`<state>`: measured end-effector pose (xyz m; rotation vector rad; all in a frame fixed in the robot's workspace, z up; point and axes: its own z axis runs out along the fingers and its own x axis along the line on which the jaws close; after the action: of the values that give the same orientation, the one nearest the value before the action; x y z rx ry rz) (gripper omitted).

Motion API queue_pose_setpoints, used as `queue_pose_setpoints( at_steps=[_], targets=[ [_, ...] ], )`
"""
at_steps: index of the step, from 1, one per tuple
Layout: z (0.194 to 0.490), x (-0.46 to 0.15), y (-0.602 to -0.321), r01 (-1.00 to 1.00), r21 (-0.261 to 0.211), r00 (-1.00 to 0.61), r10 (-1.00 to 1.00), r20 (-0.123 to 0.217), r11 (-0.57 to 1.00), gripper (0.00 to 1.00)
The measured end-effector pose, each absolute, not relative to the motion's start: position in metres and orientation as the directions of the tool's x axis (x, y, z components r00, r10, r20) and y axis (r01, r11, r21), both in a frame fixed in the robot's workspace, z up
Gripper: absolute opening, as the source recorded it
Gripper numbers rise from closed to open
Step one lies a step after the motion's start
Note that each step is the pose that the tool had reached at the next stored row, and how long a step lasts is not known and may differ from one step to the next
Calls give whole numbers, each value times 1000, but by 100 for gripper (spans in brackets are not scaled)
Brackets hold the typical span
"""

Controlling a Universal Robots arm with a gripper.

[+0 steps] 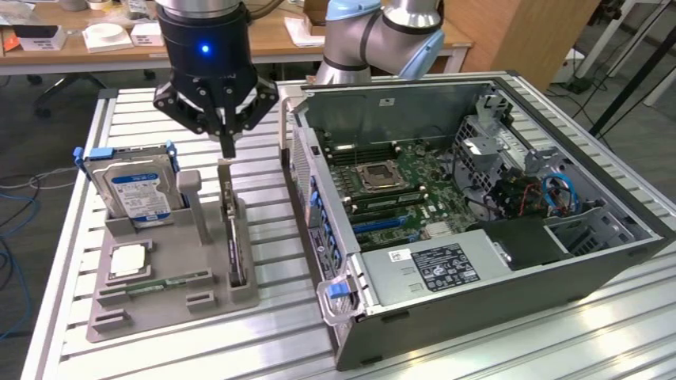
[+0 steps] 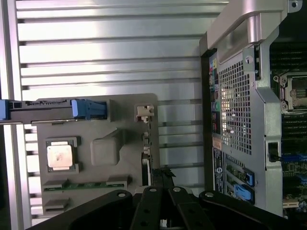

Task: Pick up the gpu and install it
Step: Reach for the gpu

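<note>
The gpu [image 1: 236, 237] is a thin dark card standing on edge in a slot of the grey holder [image 1: 211, 299], its silvery bracket end pointing up. My gripper [image 1: 226, 149] hangs straight above that upper end with its fingers shut together and nothing between them. Whether the tips touch the card I cannot tell. In the wrist view the gpu [image 2: 146, 143] runs edge-on along the holder [image 2: 124, 108], and the dark fingers [image 2: 158, 179] sit over its near end.
A hard drive with a blue label [image 1: 138, 192], a CPU [image 1: 127, 260] and a green memory stick [image 1: 169, 280] share the holder. The open computer case [image 1: 591, 237] lies at the exterior view's right, its motherboard [image 1: 396, 186] exposed. Ribbed aluminium table [image 1: 275, 332] lies underneath.
</note>
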<state>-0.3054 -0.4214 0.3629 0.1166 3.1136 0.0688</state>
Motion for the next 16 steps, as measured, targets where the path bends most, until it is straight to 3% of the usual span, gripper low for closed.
queue_pose_setpoints(
  at_steps=[16],
  targets=[
    [362, -305, -425, 74, 45, -997, 75, -23, 996, 11]
  ],
)
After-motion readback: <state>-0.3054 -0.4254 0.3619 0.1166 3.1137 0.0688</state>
